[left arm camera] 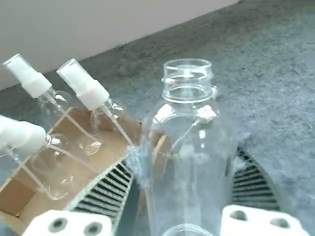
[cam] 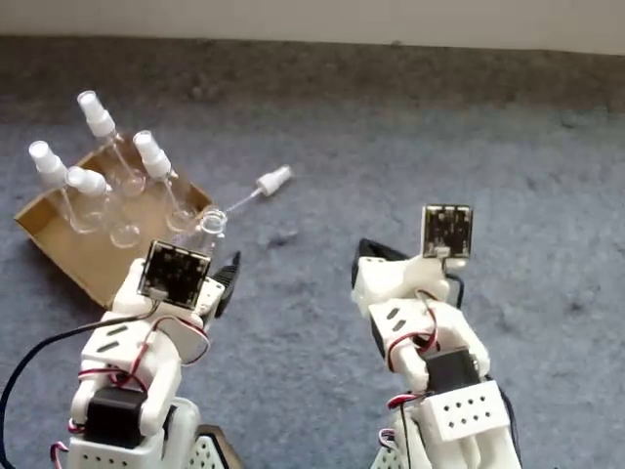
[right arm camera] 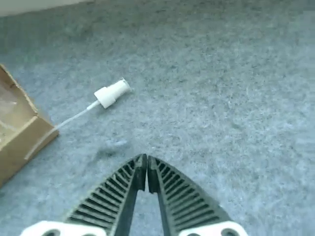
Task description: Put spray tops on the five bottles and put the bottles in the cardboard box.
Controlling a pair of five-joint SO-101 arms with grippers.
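Beside the right corner of the cardboard box (cam: 93, 259), at left centre of the high view, the uncapped bottle (left arm camera: 189, 128) is clamped upright in the left gripper (left arm camera: 186, 172). It is best held vertical and steady while the loose spray top (right arm camera: 112, 92) (lying on the grey carpet (right arm camera: 236, 98), its dip tube pointing toward the box) is fetched by the right gripper (right arm camera: 146, 173), whose jaws are pressed together on nothing. The tube should be threaded through the open neck first. The bottle is clear and round-shouldered, with a ridged rim.
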